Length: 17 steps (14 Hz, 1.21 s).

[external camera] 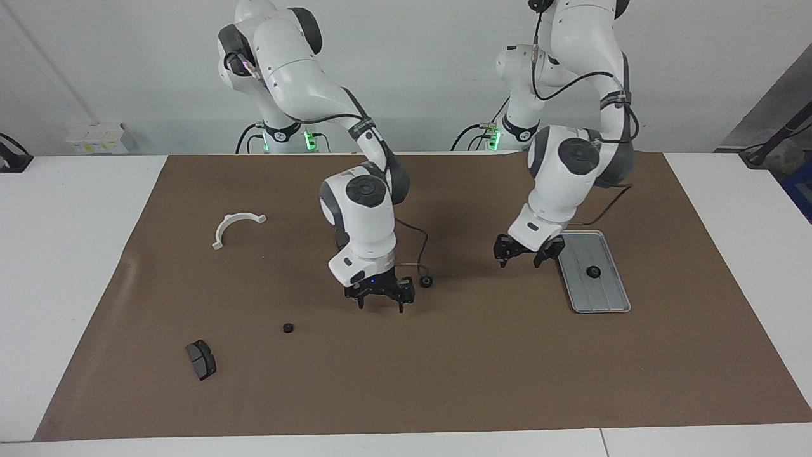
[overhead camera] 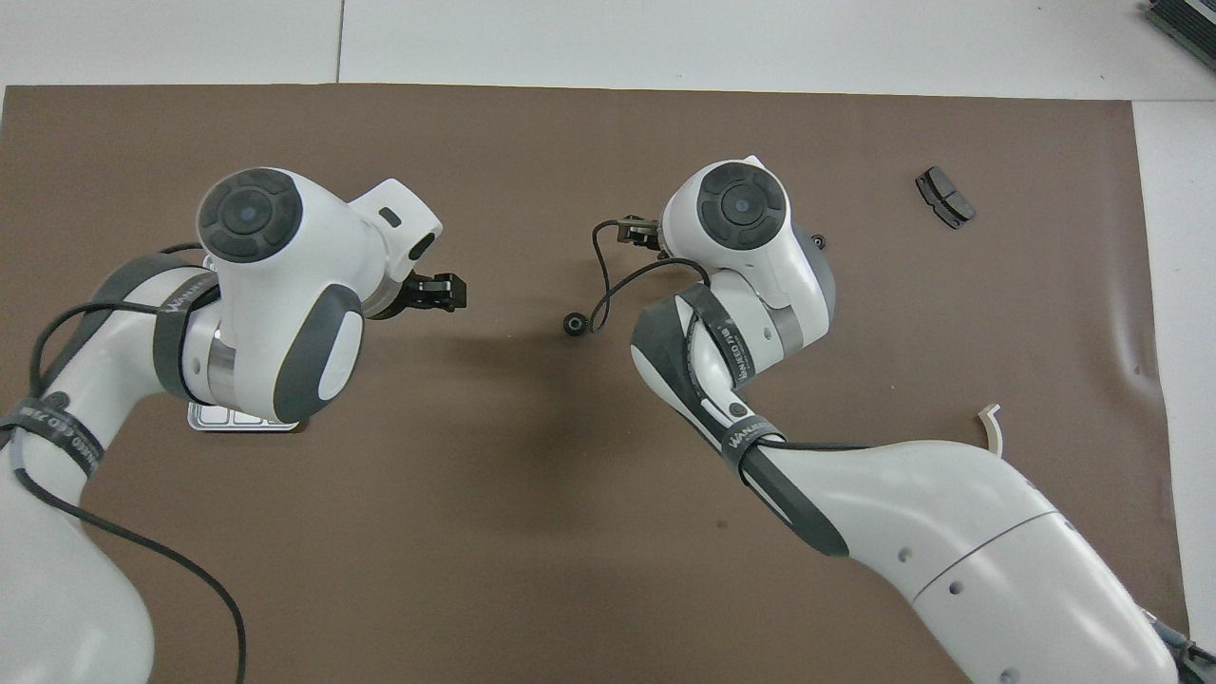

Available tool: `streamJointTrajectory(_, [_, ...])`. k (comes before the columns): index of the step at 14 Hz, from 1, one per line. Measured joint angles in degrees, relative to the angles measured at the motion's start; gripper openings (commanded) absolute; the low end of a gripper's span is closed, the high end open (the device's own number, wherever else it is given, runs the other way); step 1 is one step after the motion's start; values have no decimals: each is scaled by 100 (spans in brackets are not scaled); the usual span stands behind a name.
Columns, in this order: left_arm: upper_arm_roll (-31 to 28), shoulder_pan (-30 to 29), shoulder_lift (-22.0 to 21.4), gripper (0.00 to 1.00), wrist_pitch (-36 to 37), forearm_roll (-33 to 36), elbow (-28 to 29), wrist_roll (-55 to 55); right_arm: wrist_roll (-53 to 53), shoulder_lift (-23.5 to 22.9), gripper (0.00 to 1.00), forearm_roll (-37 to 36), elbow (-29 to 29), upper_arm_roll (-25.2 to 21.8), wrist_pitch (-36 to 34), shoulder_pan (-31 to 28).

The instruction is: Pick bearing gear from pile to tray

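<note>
One small black round gear (external camera: 593,271) lay in the flat silver metal tray (external camera: 602,298). Our right end effector (external camera: 379,298) hung open and empty above the bench, beside another black gear (external camera: 426,282). We judged a finger might knock it away. Our left end effector (external camera: 529,252) was moving, open, beside the tray.

The tray (external camera: 610,298) looks like silver-grey metal, ridged lengthwise with a dull sheen. A matt brown mat (external camera: 444,381), paper-like and slightly creased, covers the smooth white counter (external camera: 63,254). The half-ring (external camera: 236,227) looks like white plastic. The dark grey pad plate (external camera: 201,359) is matt. Both arms wear glossy white shells.
</note>
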<state>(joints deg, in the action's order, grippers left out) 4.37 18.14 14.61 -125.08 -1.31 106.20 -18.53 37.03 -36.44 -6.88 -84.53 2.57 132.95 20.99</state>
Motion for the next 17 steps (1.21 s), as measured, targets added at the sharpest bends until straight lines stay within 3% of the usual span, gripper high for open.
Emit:
streamJointTrajectory(3, [-6, 592, 186, 79, -220, 2, -171, -728, -602, -1, 100, 1, -4, 10, -4, -500])
streamJointTrajectory(6, [-12, 1028, 668, 75, -399, 2, -561, -1168, -1128, -2, 100, 41, -20, 19, -17, -950])
streamJointTrajectory(12, [-27, 1222, 1376, 73, -823, 69, -989, -1243, -1536, -9, 84, 336, -161, 45, -294, -1313])
streamJointTrajectory(17, [-37, 1294, 1601, 68, -1011, 239, -997, -1261, -1536, 2, 75, 338, -226, 47, -581, -1401])
